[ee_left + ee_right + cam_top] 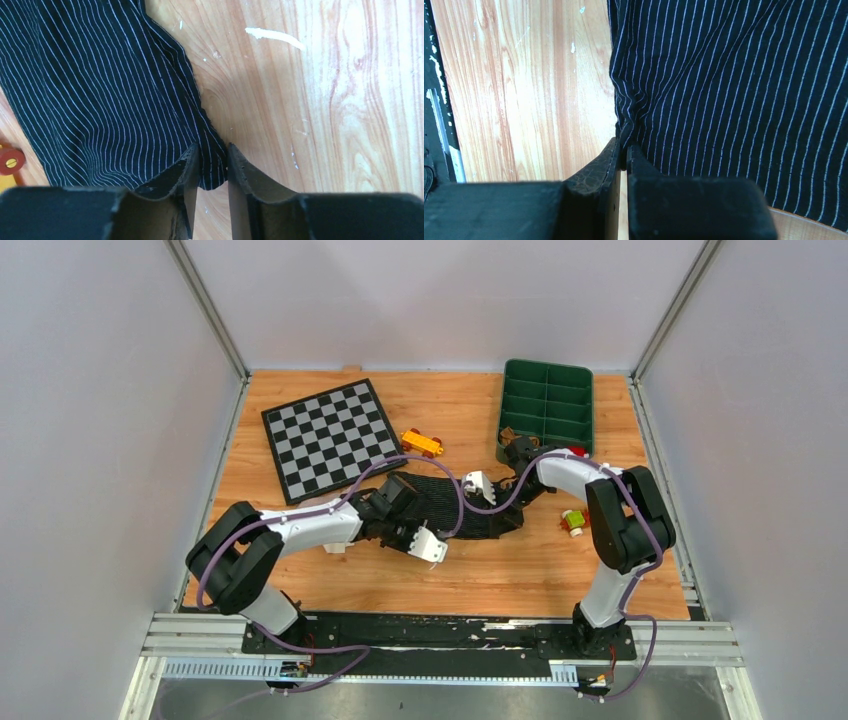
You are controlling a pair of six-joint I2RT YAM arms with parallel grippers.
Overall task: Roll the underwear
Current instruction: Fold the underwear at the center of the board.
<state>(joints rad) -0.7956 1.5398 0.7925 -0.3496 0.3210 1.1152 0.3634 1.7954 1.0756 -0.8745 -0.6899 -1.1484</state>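
Plainly the weak spot is the near corner: only a narrow tip of the black pinstriped underwear sits between the jaws of the left tool, so it may slide out and the roll may start crooked. That left tool stands partly spread, straddling the corner without yet clamping it. Farther along, the right tool is pressed together, pinching the hem. The garment lies flat on the bench between both arms.
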